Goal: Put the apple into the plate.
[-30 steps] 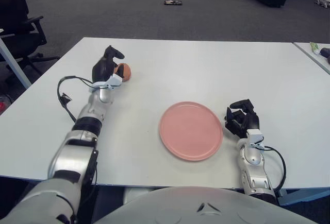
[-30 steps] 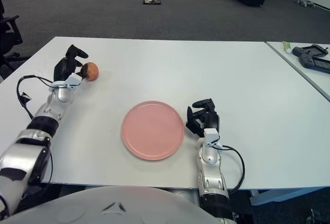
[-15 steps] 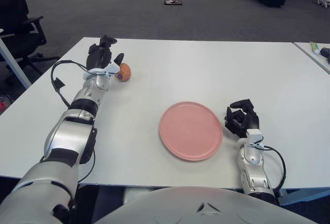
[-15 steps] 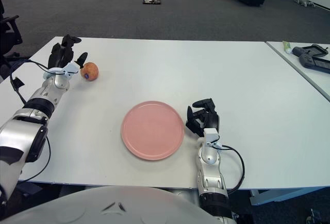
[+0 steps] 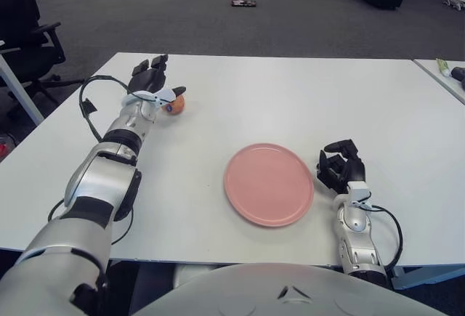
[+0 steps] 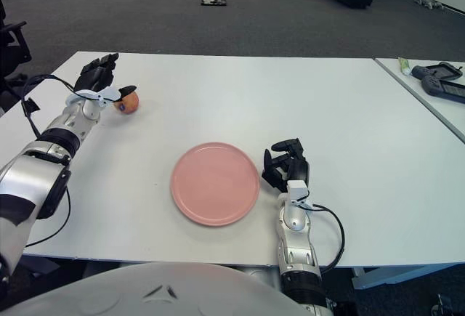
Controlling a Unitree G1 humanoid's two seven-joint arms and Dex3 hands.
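Observation:
A reddish-orange apple (image 5: 175,104) lies on the white table (image 5: 290,105) at the far left. My left hand (image 5: 155,83) is just left of and behind it. Its fingers (image 5: 149,67) are spread open and the thumb reaches over the apple's top; nothing is grasped. A pink plate (image 5: 269,184) lies empty near the front middle of the table. My right hand (image 5: 339,168) shows close beside the plate's right rim, its fingers curled and holding nothing.
A black office chair (image 5: 29,33) stands off the table's left corner. A second table (image 6: 436,83) at the right carries a black device (image 6: 438,78) and a green tube (image 6: 405,65). A black cable (image 5: 87,105) loops off my left forearm.
My left hand drew back from the apple's side, opened and turned, so its fingers now spread with the thumb over the apple. The apple, the plate and my right hand have not moved.

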